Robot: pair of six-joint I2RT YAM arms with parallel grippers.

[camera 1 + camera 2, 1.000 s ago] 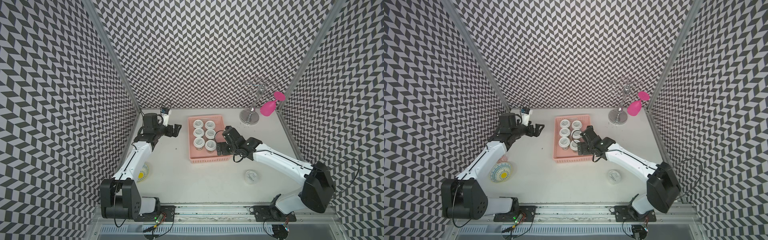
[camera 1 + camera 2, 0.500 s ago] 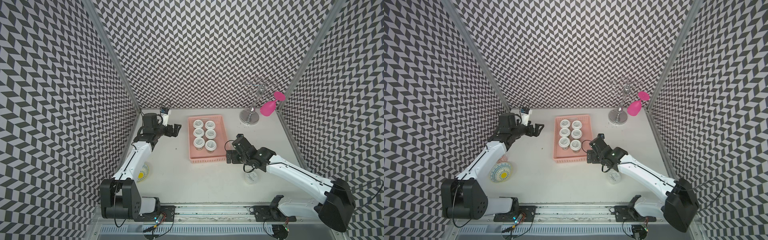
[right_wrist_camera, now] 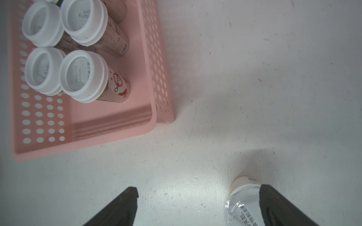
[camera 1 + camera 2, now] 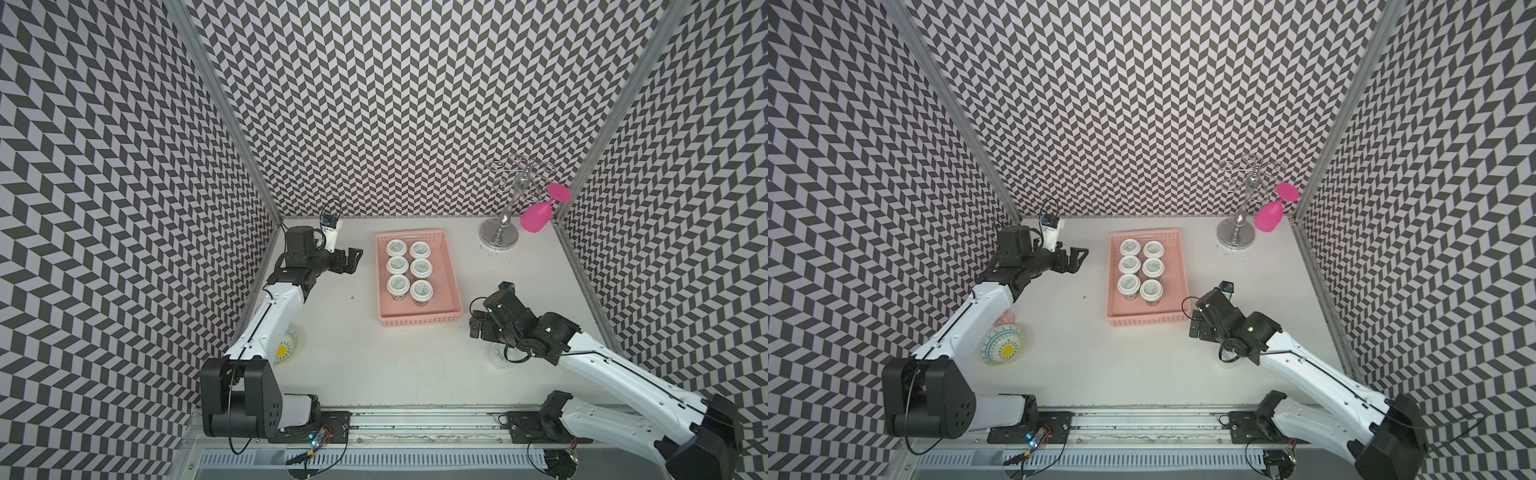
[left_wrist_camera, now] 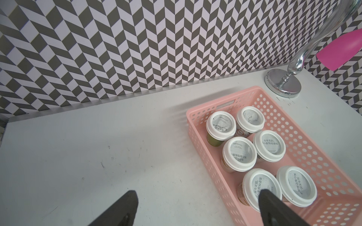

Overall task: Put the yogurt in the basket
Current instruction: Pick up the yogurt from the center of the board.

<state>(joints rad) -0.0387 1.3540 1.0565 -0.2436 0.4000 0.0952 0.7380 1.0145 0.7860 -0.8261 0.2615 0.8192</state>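
The pink basket (image 4: 419, 326) (image 4: 1148, 320) sits mid-table with several white-lidded yogurt tubs (image 4: 397, 264) (image 4: 1152, 268) standing in it in two rows. They also show in the left wrist view as yogurt tubs (image 5: 240, 153) in the basket (image 5: 305, 144), and in the right wrist view (image 3: 83, 75). One translucent yogurt tub (image 4: 500, 357) (image 4: 1227, 355) stands on the table, partly hidden under my right arm. My right gripper (image 4: 478, 328) (image 3: 197, 189) is open, and that tub (image 3: 242, 203) sits beside one finger. My left gripper (image 4: 353, 259) (image 5: 197, 193) hangs open and empty left of the basket.
A silver stand (image 4: 498, 239) with a hanging pink glass (image 4: 536, 218) is at the back right. A patterned bowl (image 4: 1001, 345) lies near the left arm, with a pinkish cup (image 4: 1007, 318) half hidden under that arm. Patterned walls enclose three sides.
My right arm has drawn back from the basket's right side toward the near right and now hangs over the translucent tub. The left arm has not moved.
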